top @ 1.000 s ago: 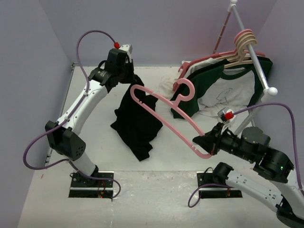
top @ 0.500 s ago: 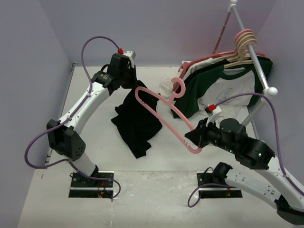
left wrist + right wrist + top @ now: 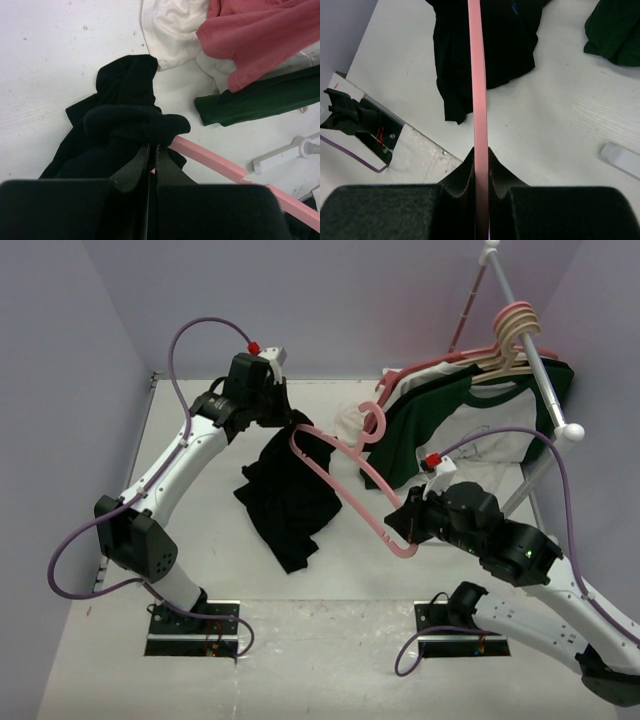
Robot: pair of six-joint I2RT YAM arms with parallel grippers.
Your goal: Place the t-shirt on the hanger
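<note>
black t-shirt (image 3: 290, 495) is held up by its upper edge in the left tool (image 3: 283, 420), whose fingers are closed tight on a bunched fold of the cloth. the rest of the garment hangs down, and its lower part is crumpled on the white bench (image 3: 190, 500), left of the middle.

pink hanger (image 3: 340, 468) is held above the bench, tilted, between the two arms. its near end is pinched in the right tool (image 3: 402, 528), which is closed on the thin bar; in the right wrist view the bar is seen running straight out from between the fingers. the hanger's far shoulder end is met by the raised fold of the t-shirt, just beside the left tool. in the left wrist view the pink bar is seen coming out from under the black cloth. whether that end is inside the neck opening cannot be told. the hook is curled on the far side, near a white cloth (image 3: 170, 25).

to the right, a dark green shirt with a white front (image 3: 455, 435) is hung on a slanted rail (image 3: 540, 370) together with cream hangers (image 3: 512, 335). a pink-red garment (image 3: 260, 30) is draped beside it.
</note>
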